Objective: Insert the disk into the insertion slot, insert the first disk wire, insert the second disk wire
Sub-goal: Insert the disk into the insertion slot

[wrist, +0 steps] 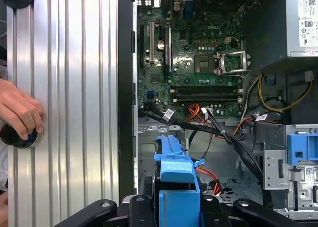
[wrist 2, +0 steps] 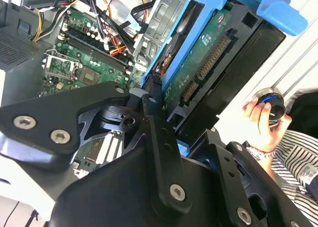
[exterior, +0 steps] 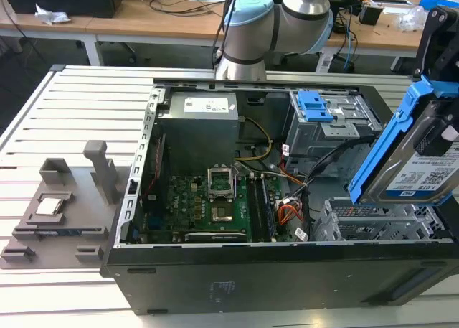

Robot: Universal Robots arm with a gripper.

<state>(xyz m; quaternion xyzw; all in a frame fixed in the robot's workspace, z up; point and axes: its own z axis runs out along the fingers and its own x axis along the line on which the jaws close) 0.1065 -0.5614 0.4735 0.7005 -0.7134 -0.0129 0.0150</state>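
My gripper [exterior: 437, 127] is shut on the disk [exterior: 423, 166], a grey drive with a white label in a bright blue carrier [wrist: 174, 175]. I hold it tilted in the air at the exterior view's right. It hangs above the insertion slot [exterior: 373, 224], the silver perforated cage in the case's near right corner, and does not touch it. In the second wrist view the black fingers [wrist 2: 155, 105] clamp the carrier's sides, with the disk's circuit board [wrist 2: 198, 68] facing out. A thin red cable [wrist: 210, 176], the first disk wire, lies loose by the cage. I cannot tell which cable is the second disk wire.
The open computer case [exterior: 215, 288] lies on a slatted metal table [exterior: 64, 120]. Inside are the motherboard [exterior: 208, 199], the power supply [exterior: 201, 123] and a taller grey cage with a blue latch [exterior: 315, 105]. A person's hand [wrist: 20, 113] holds a black knob on the table.
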